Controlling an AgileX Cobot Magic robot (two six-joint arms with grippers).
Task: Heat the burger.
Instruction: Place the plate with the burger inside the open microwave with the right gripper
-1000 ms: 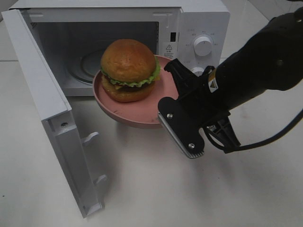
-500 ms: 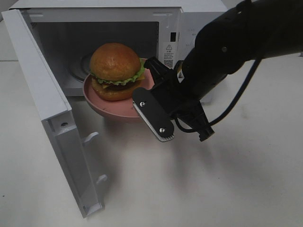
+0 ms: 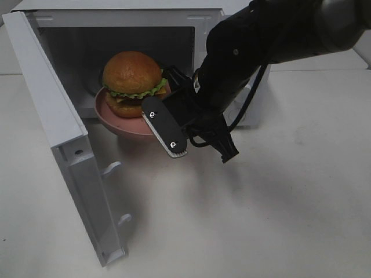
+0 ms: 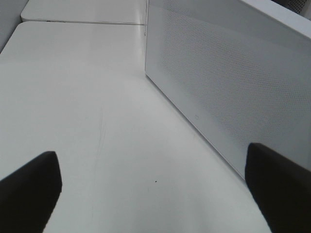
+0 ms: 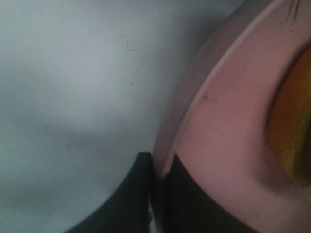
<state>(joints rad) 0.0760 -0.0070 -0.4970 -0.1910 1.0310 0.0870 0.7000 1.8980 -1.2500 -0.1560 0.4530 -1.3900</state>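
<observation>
The burger [image 3: 132, 75], with a golden-brown bun and green lettuce, sits on a round pink plate [image 3: 116, 119]. My right gripper [image 3: 161, 98] is shut on the plate's right rim and holds it in the air at the mouth of the open microwave [image 3: 203, 23]. The right wrist view shows the two fingers [image 5: 192, 204] pinching the pink rim [image 5: 209, 126], with a bit of the bun [image 5: 291, 131] at the edge. My left gripper [image 4: 155, 194] is open and empty over the table. It is out of the exterior view.
The microwave door [image 3: 52, 116] stands swung open at the left, its edge toward the front. The control panel with a knob [image 3: 255, 87] is mostly hidden behind my right arm. A white perforated microwave panel [image 4: 218, 73] stands close by the left gripper.
My right gripper has carried the plate with the burger leftward and back, at the cavity's opening. The arm now covers the knobs.
</observation>
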